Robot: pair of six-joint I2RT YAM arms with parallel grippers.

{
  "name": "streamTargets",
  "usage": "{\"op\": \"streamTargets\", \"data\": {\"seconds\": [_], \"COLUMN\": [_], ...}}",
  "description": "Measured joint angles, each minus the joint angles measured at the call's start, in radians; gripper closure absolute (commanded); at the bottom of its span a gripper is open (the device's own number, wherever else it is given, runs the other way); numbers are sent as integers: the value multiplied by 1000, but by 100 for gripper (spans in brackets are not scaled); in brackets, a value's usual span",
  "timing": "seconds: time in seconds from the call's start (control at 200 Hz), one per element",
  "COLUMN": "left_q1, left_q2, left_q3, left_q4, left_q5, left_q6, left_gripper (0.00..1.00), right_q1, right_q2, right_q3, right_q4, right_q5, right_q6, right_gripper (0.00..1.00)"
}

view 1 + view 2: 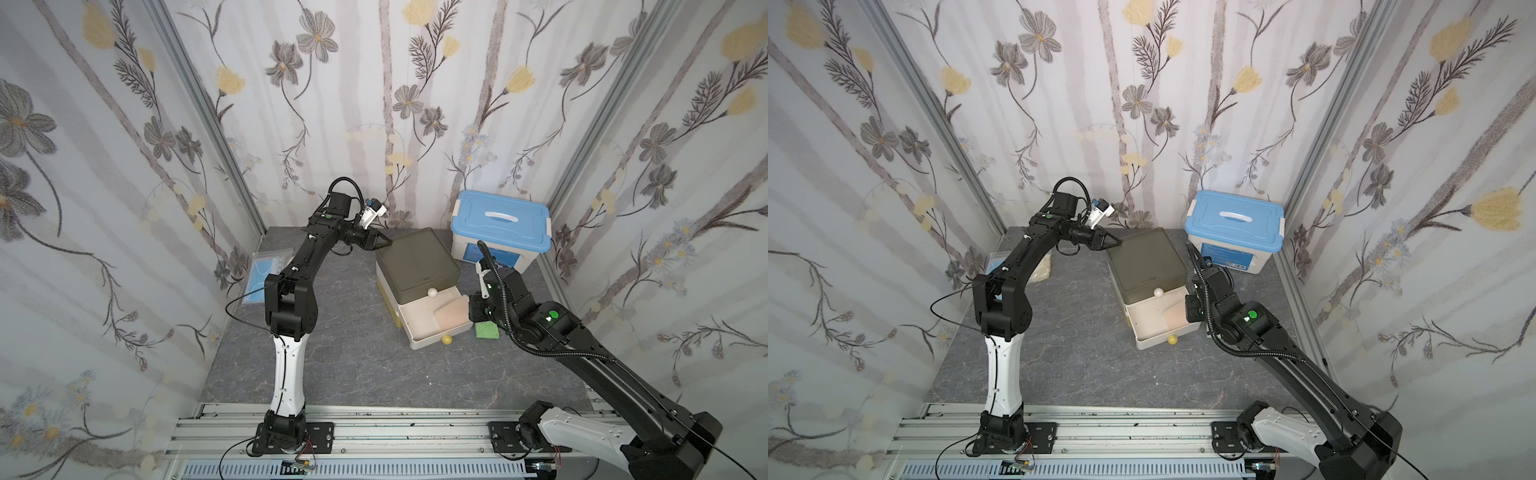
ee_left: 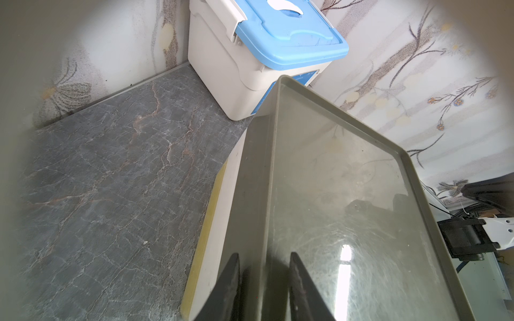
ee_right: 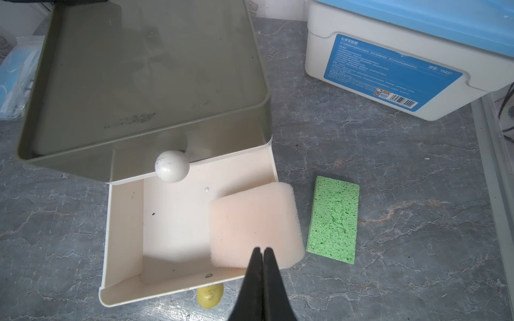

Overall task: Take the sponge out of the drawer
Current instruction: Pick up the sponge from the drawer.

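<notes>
Presently, sponge: the peach foam sponge (image 3: 256, 228) lies in the open lower drawer (image 3: 122, 236), crowded to its 3 o'clock side in both top views. Its outer edge seems to rest up on the drawer wall.
second sponge: a green cellulose sponge (image 3: 332, 219) lies flat on the marbled tabletop (image 1: 340, 353), just outside the drawer at 3 o'clock and not touching it.
right gripper: the right gripper (image 3: 262, 250) hangs over the peach sponge's near edge, fingers pressed together and pinching nothing.
left gripper: the left gripper (image 2: 264, 254) sits at the 10 o'clock corner of the drawer unit (image 1: 415, 262), nipping the raised rim of its olive top, apparently to steady it.
knobs: a white ball knob (image 3: 172, 166) is on the closed upper drawer, and a yellow knob (image 3: 210, 296) at the lower drawer's 6 o'clock.
surroundings: a blue-lidded storage box (image 1: 500, 220) stands at the unit's 1 o'clock, and a bag of face masks (image 1: 266, 270) lies at 9 o'clock.
step: judged, this is the approach to the grasp, since the drawer is open and the peach sponge is not yet lifted.
next move: the fingers need to spread, drop astride the foam, close gently, then lift it clear of the wall without dragging the drawer.
</notes>
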Motion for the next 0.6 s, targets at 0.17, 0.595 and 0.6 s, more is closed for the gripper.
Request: {"op": "streamTargets", "data": {"seconds": [0.17,0.595,0.6], "left_q1": [0,0,0], "left_q2": [0,0,0], "left_q3": [0,-1,-1], "left_q4": [0,0,0], "left_q5": [0,0,0], "left_q6": [0,0,0], "left_gripper": [69,69,69], "right_q1": [-12,-43,-44], "right_q2": [28,117,119], "right_q3": [-26,-48,-49], "right_q4": [-3,17,18], "right_q5": [-2,-42,-44], "right_q6": [0,-26,-26], "right_gripper": [62,45,45]}}
